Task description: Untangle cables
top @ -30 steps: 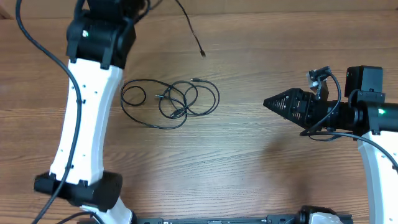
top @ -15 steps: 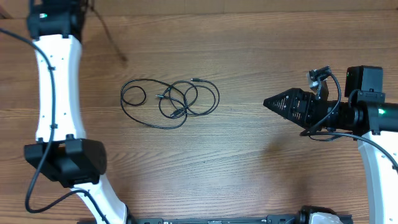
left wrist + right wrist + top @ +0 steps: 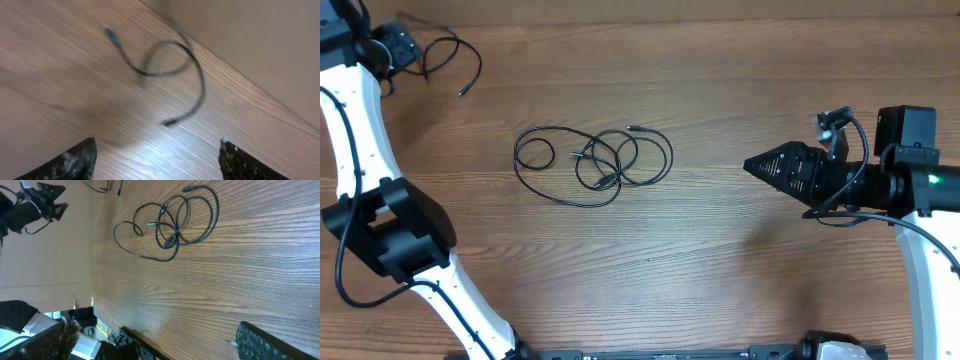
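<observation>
- While the left gripper (image 3: 157, 147) is hanging over the far left corner of the table (image 3: 720, 280) with its fingers wide apart and holding nothing, one loose cable (image 3: 202, 82) is lying under it, curled like a hook.
- The step in hand looks like putting a freed cable aside, and it seems done.
- The tangled cables (image 3: 603, 170) are lying in the middle of the table, well apart from both grippers.
- They are stretching left to right, with one plug (image 3: 633, 128) sticking out at the far side.
- The right gripper (image 3: 752, 165) is pointing at them, fingers apart too.
- Next, I think, a gripper needs to be pinching one edge loop and pulling slowly.
</observation>
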